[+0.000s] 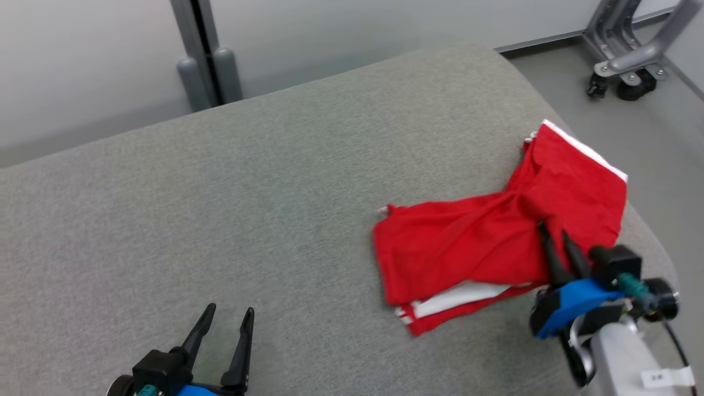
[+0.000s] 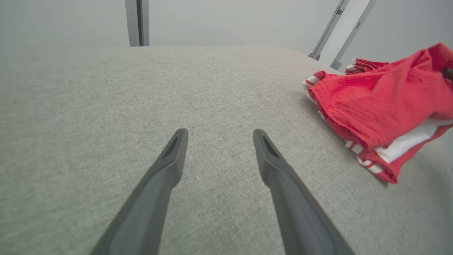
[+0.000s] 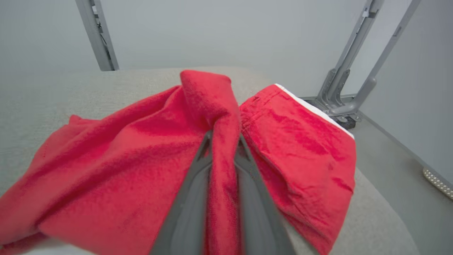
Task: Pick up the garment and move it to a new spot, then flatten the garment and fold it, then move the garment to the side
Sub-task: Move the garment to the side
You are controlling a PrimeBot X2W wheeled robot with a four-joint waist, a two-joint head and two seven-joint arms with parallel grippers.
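Grey woven fabric covers the rounded desk (image 1: 275, 192), with the crumpled red-and-white cloth garment (image 1: 484, 242) lying near its right edge. A raised fold of it is pinched in the right pincer (image 1: 553, 230). The left pincer (image 1: 231, 309), near left, gapes empty.

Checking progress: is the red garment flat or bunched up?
Bunched up: the red garment is creased and doubled over on the desk, a ridge pinched in the right gripper.

Garment (image 1: 495, 242): red cloth, matt, soft, creased, white trim. Surface (image 1: 220, 192): grey woven fabric, coarse, matt. Left gripper (image 1: 231, 308): smooth dark plastic fingers. Frame (image 1: 632, 55): dull grey metal.
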